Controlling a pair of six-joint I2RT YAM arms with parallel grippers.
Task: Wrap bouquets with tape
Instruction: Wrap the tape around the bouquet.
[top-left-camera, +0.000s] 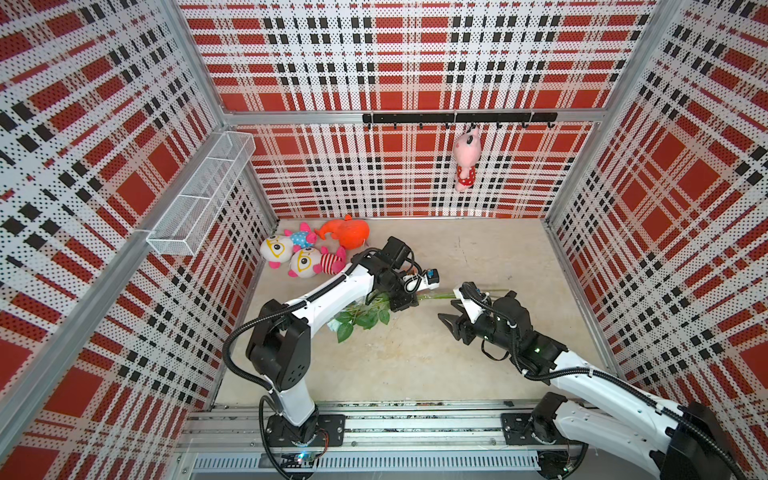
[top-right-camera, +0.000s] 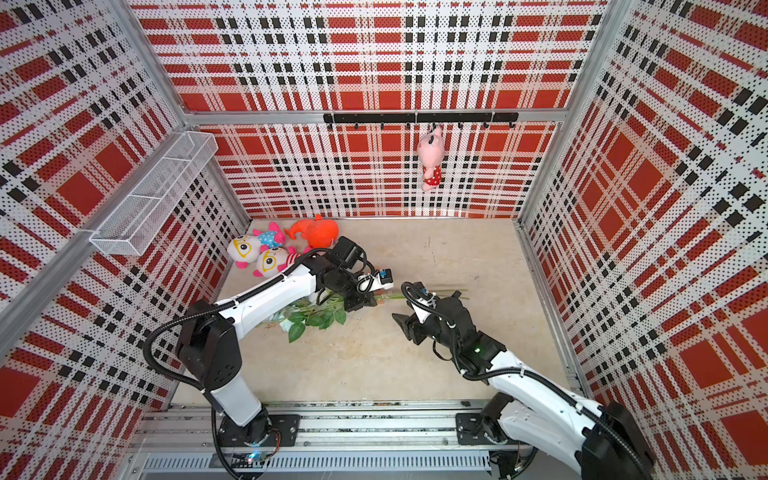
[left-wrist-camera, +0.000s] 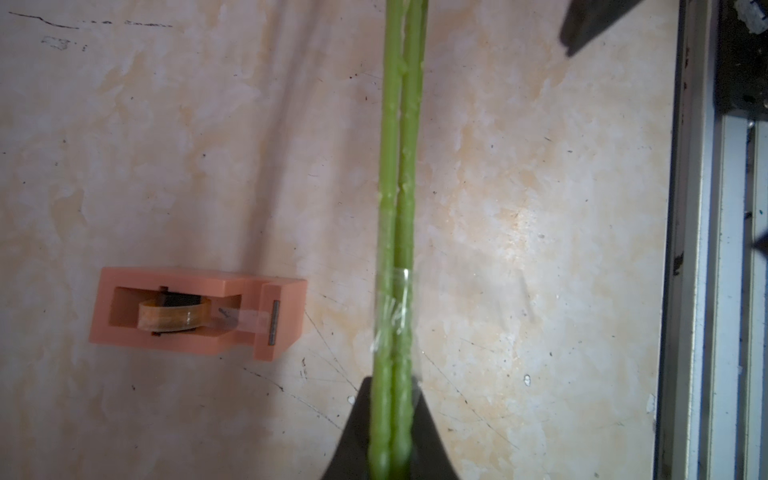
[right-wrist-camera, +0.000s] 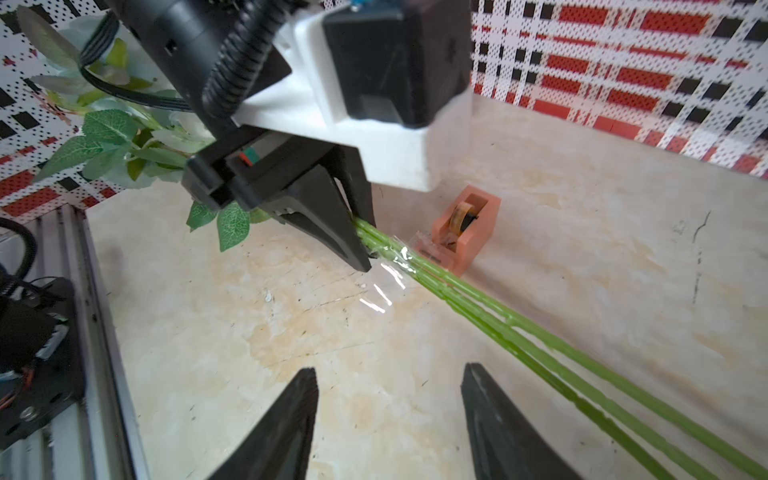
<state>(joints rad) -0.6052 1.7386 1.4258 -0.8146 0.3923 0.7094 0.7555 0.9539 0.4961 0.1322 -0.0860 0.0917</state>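
The bouquets (top-left-camera: 361, 318) lie as one bunch with green leaves on the floor, under my left arm. My left gripper (left-wrist-camera: 390, 415) is shut on its long green stems (left-wrist-camera: 399, 166), as the right wrist view (right-wrist-camera: 360, 245) also shows. Just past its fingertips a clear strip of tape (right-wrist-camera: 395, 257) goes round the stems, with a loose flap hanging. The tape, an orange-tan dispenser (left-wrist-camera: 195, 311), stands on the floor beside the stems (right-wrist-camera: 465, 228). My right gripper (right-wrist-camera: 388, 368) is open and empty, off the stems (top-left-camera: 448, 311), apart from the tape strip.
Several plush toys (top-left-camera: 307, 253) and an orange plush (top-left-camera: 347, 232) lie in the back left corner. A pink plush (top-left-camera: 467, 158) hangs from the hook rail. A white wire basket (top-left-camera: 199, 195) is on the left wall. The metal base rail (top-left-camera: 374, 419) runs along the front.
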